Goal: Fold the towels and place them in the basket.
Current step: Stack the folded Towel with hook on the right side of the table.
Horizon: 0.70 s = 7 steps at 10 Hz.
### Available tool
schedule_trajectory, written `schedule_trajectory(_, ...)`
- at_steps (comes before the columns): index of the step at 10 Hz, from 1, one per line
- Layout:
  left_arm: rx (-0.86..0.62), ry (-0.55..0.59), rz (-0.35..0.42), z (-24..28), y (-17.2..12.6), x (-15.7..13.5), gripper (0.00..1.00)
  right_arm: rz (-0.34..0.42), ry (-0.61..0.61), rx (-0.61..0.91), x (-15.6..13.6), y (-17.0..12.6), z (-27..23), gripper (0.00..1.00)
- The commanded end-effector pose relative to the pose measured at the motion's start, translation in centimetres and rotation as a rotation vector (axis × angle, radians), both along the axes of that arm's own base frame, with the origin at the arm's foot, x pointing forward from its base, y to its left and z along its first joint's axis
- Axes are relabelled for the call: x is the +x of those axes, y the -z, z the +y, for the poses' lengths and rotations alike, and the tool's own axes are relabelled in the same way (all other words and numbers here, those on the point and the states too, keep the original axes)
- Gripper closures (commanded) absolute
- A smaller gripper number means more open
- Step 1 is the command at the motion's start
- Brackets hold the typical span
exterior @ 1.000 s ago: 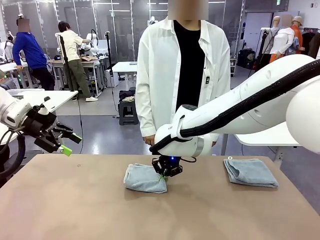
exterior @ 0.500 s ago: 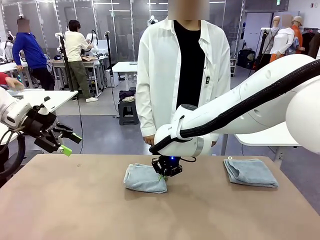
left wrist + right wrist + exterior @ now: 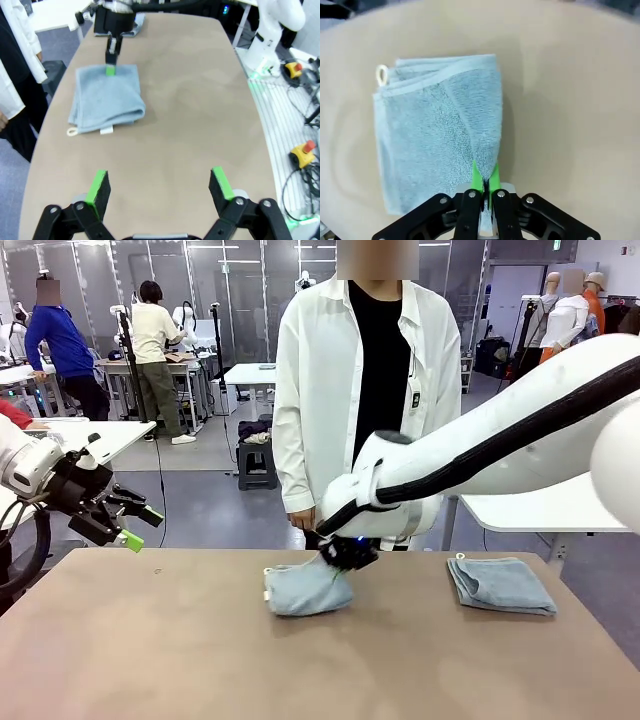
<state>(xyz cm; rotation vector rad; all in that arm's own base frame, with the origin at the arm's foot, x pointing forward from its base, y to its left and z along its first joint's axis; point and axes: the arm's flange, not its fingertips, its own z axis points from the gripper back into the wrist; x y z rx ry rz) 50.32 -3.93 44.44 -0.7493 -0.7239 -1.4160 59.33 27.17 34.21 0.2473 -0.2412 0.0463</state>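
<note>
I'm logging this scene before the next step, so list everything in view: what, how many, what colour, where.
towels: 2, light blue-grey; one folded at mid-table, its edge pinched and lifted; one folded at the table's right.
table: 1, tan, spans the foreground.
people: several; one in white shirt over black top, standing at the far side, the others in the background.
left gripper: 1, black with green pads, open, raised off the table's left edge.
right gripper: 1, black with green pads, shut on the middle towel's edge.
</note>
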Motion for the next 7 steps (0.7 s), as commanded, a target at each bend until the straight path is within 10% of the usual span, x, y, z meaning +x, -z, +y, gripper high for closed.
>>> schedule_trajectory(1, 0.0, 0.001, -0.003, 0.0, -0.1, 0.0, 0.0, -0.056, -0.019, -0.041, 0.8, -3.5, -5.4, 0.95)
schedule_trajectory(7, 0.0, 0.001, -0.003, 0.0, -0.1, 0.0, 0.0, -0.033, 0.021, -0.162, 2.0, -10.1, -18.6, 0.95)
